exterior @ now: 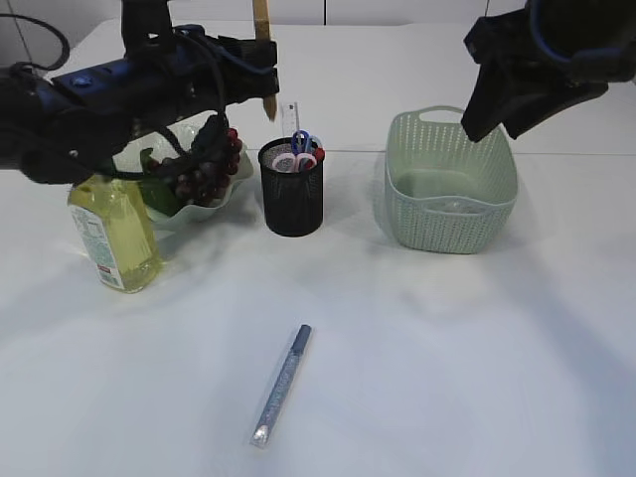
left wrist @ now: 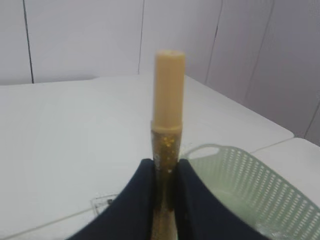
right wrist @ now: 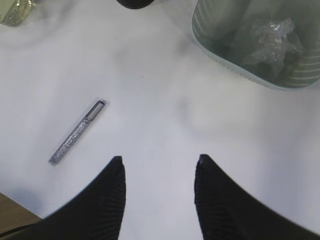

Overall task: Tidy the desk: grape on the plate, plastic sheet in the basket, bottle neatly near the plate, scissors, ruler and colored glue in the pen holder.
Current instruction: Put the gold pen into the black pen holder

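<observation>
My left gripper [exterior: 260, 62] [left wrist: 166, 167] is shut on a gold colored glue stick [exterior: 262, 20] [left wrist: 168, 100], held upright in the air above and just left of the black mesh pen holder [exterior: 291, 194]. The scissors [exterior: 301, 144] and clear ruler [exterior: 290, 117] stand in the holder. A silver colored glue stick [exterior: 281, 386] [right wrist: 77, 132] lies on the table in front. The grape bunch [exterior: 204, 169] rests on the plate [exterior: 224, 202], with the bottle [exterior: 114, 234] at its left. The plastic sheet [right wrist: 272, 37] lies in the basket [exterior: 452, 184]. My right gripper [exterior: 487, 114] [right wrist: 159, 160] hangs open and holds nothing.
The basket [right wrist: 215, 45] stands right of the pen holder. The white table runs from the silver glue to the near edge. My left arm crosses above the plate and bottle.
</observation>
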Available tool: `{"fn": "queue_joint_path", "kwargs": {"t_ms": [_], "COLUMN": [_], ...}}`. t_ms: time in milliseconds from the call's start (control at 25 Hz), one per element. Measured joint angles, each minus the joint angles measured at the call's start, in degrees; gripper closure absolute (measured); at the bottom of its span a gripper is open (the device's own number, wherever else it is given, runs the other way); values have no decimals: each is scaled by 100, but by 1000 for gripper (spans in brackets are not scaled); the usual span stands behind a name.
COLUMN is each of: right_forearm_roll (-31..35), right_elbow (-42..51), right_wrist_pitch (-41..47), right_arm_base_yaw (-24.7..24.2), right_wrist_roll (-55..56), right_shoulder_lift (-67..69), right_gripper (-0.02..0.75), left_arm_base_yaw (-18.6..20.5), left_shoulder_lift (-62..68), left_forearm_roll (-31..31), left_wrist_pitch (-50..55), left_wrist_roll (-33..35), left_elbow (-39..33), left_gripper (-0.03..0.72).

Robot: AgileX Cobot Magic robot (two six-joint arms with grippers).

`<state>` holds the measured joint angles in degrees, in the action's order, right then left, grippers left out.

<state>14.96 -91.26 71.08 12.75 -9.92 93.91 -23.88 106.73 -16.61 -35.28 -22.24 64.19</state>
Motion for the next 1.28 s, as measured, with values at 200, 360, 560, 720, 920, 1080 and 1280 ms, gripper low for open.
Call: {"fn": "queue_joint_path", "kwargs": {"t_ms": [200,360,560,720,920,1080,1280], "right_forearm_roll": [0,0,0,0,0,0,0], "right_elbow": [0,0,0,0,0,0,0], "right_wrist_pitch": [0,0,0,0,0,0,0], "right_arm_base_yaw": [0,0,0,0,0,0,0], "right_wrist_roll": [-10,-10,-23,-22,-25,-25,-25], "right_shoulder_lift": [0,0,0,0,0,0,0], "right_gripper": [374,374,374,374,374,374,374], "left_arm_base_yaw": [157,157,157,157,157,157,157], "left_shoulder_lift": [805,1295,1505,1505,1505,1505,1394], "left_forearm_roll": [-3,-3,-3,-3,-26,-26,-28], "left_wrist_pitch": [-10,-10,25,36,226,337,724], "left_wrist_roll": [13,13,13,13,15,15,-91], "left_elbow": [827,1242,1349,1349,1349,1349,1349], "left_gripper": [613,613,609,601,545,504,482]}}
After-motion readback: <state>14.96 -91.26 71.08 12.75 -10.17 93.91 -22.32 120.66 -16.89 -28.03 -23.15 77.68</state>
